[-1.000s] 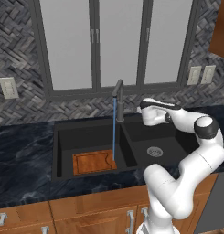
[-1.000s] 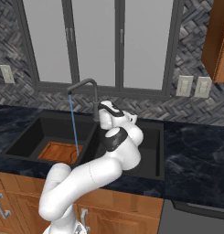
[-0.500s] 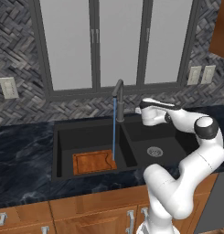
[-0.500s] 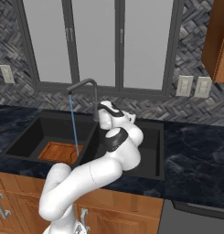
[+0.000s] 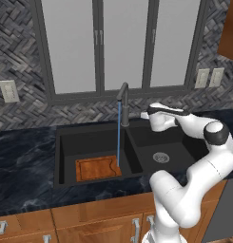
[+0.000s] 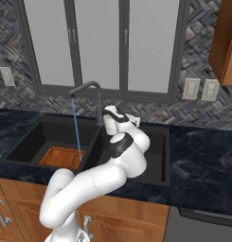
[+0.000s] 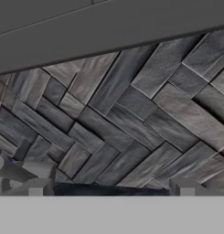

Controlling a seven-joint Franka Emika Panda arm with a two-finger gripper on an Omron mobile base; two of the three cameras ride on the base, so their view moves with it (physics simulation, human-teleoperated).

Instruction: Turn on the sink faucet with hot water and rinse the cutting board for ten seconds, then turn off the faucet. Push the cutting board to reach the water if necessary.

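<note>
The dark grey faucet [image 5: 123,101] [image 6: 97,98] stands behind the divider of the black double sink [image 5: 65,147] [image 6: 27,137]. Its spout is swung over the left basin. A thin blue stream of water [image 5: 119,135] [image 6: 76,126] falls onto the right edge of the reddish-brown cutting board [image 5: 96,168] [image 6: 59,157], which lies flat in the left basin. My gripper [image 5: 146,114] [image 6: 108,110] [image 7: 112,187] hovers just right of the faucet post, at about its mid height. It is open and faces the backsplash. A grey faucet part [image 7: 15,170] shows left of my fingertips [image 7: 38,186].
The round metal drain [image 5: 160,157] lies in the right basin. Dark marble counter [image 5: 23,166] [image 6: 202,156] runs on both sides of the sink. Herringbone backsplash [image 7: 131,119] and a window sill are close ahead of the hand. Wall outlets [image 5: 208,78] are at the right.
</note>
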